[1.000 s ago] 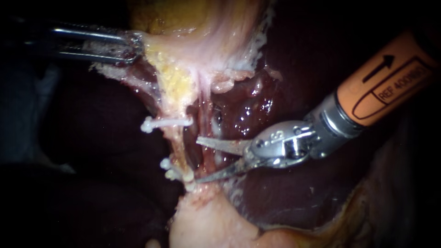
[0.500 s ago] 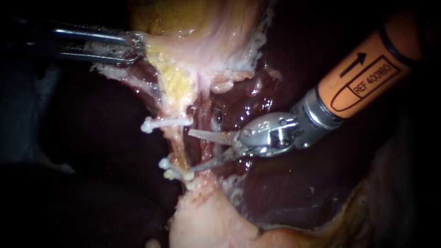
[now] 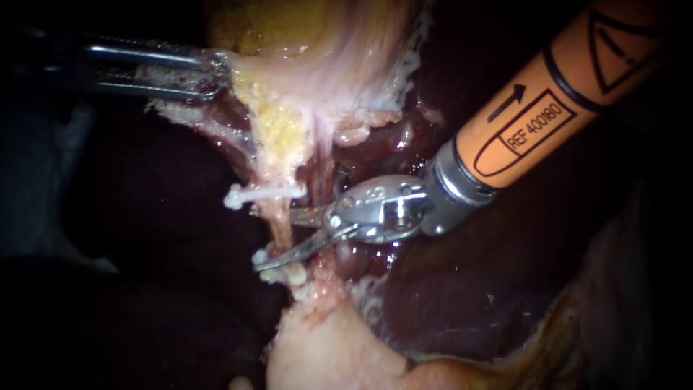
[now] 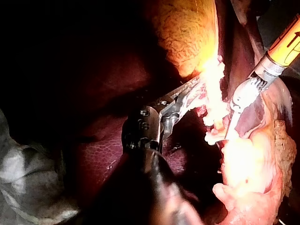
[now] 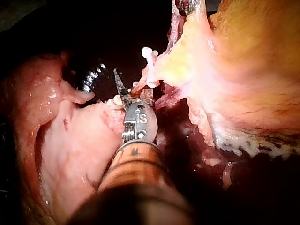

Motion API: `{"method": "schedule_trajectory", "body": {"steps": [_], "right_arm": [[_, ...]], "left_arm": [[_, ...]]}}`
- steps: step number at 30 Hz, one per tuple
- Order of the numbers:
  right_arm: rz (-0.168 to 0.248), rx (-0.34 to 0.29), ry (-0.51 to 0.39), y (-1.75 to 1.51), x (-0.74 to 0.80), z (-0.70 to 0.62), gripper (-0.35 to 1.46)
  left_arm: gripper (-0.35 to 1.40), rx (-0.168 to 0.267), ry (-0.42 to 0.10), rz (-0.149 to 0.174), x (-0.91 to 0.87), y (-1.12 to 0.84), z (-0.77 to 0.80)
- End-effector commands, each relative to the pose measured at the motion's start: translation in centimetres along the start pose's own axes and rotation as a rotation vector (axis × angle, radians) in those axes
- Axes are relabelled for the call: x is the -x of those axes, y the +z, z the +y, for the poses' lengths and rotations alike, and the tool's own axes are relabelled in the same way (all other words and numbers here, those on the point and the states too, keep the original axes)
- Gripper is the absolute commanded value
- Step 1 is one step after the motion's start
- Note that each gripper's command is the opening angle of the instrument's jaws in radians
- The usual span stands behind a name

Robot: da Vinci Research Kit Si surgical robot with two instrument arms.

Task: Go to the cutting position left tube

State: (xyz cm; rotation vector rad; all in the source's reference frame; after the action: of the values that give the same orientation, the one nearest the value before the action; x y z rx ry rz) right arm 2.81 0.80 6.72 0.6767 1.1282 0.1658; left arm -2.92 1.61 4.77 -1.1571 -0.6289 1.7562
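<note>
The right instrument [image 3: 257, 238] comes in from the upper right, and its two thin blades stand apart. The left tube [image 3: 279, 225], a pale strand running down from the yellow fat [image 3: 278, 130], lies in the gap between them. One blade passes above this stretch of tube and is partly hidden behind it. The other passes below, with its tip just beside the lower clips [image 3: 280, 273]. Whether either blade touches the tube cannot be told.

A single white clip [image 3: 263, 193] sits across the same tube just above the upper blade, so the blades span the bare stretch between the upper clip and the lower pair. The right tube [image 3: 323, 170], a reddish strand, runs just beside the left one, and the instrument's metal wrist [image 3: 379, 211] covers its lower part. The orange sleeve [image 3: 534, 108] on the shaft blocks much of the dark liver [image 3: 462, 303] behind it.

The left instrument [image 3: 215, 75] enters from the left, well apart from the blades. Its jaws are clamped on the edge of the pale tissue [image 3: 346, 65] at the top, and strands of that tissue stretch down toward the tubes. A pale lump [image 3: 325, 354] lies below the lower clips.

In the right wrist view the single clip [image 5: 149, 58] shows ahead of the blades, against the yellow tissue.
</note>
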Motion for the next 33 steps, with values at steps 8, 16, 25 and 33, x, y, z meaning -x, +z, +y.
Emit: {"method": "schedule_trajectory", "body": {"steps": [8, 16, 25, 33], "right_arm": [[0.026, 0.004, 0.022, 0.22, -0.13, 0.02, 1.35], [0.047, -0.008, 0.040, 0.30, -0.26, -0.17, 1.36], [0.064, -0.029, 0.070, 0.30, -0.43, -0.45, 1.38], [0.079, -0.036, 0.073, 0.24, -0.54, -0.52, 1.40]], "left_arm": [[-0.35, 0.001, 0.000, -0.001, 0.00, 0.03, 0.00], [-0.35, 0.001, 0.000, -0.001, 0.00, 0.03, -0.02], [-0.35, 0.002, 0.001, -0.001, 0.01, 0.01, -0.03], [-0.35, 0.002, 0.001, -0.001, 0.01, 0.01, -0.03]]}}
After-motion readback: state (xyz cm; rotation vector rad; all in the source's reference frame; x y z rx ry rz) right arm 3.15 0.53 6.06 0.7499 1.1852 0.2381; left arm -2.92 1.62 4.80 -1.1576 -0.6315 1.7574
